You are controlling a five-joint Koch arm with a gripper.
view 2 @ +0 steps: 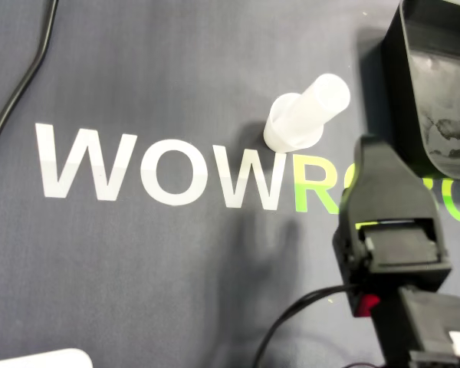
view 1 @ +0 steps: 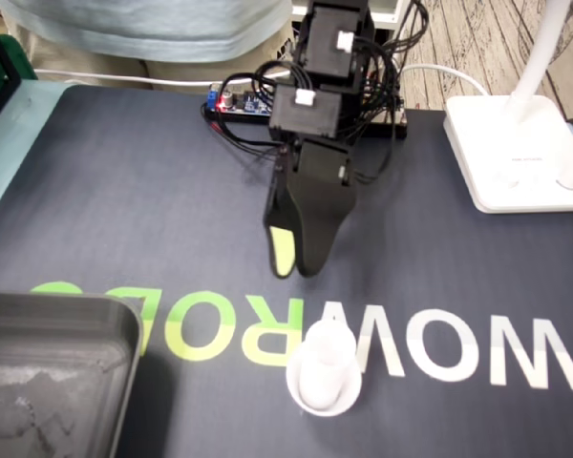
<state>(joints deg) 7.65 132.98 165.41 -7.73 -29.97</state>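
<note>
Pincer (view 1: 294,271) above the counter (view 1: 124,191), partly open, tips apart, gripping nothing. At its 5 o'clock in the fixed view, well apart: white plastic tube (view 1: 323,374), upright on a flared base. At 8 o'clock: dark tray (view 1: 57,305), only scuff marks inside.

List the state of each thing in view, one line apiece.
gripper: jaws open, empty, hanging over the mat, clear of the tube.
white tube: upright on its flared base, on the mat's lettering, untouched.
dark tray: right way up, nothing in the part shown.
control board: a red light lit.
lamp base: on or off cannot be told.
</note>
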